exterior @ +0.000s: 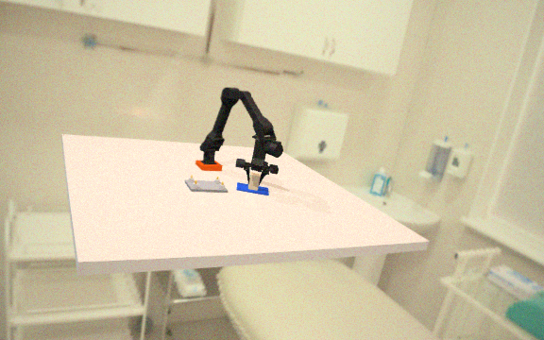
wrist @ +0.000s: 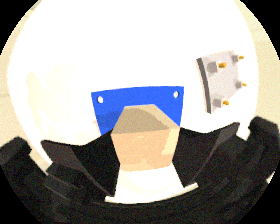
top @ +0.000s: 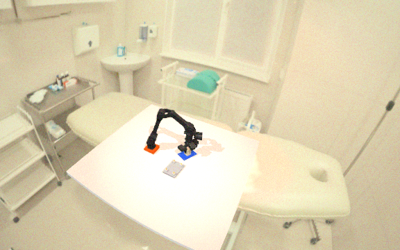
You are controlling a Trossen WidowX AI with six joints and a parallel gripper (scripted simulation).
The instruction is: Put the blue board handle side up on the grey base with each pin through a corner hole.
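The blue board (top: 182, 155) (exterior: 244, 187) (wrist: 106, 117) lies on the table, handle side up. Its tan square handle (top: 188, 152) (exterior: 253, 181) (wrist: 143, 145) stands upright on it. My gripper (exterior: 254, 180) (wrist: 146, 142) is shut on the handle, one finger on each side. Two corner holes show in the wrist view; the other two are hidden behind the handle and fingers. The grey base (top: 174, 169) (exterior: 207, 186) (wrist: 228, 75) lies apart from the board, its four posts with gold pins pointing up. Nothing is on the base.
The arm stands on an orange mount (top: 152, 149) (exterior: 209, 165) on the white table (top: 134, 180) (exterior: 159, 227), behind the base in the exterior view. The base is to the right of the board in the wrist view.
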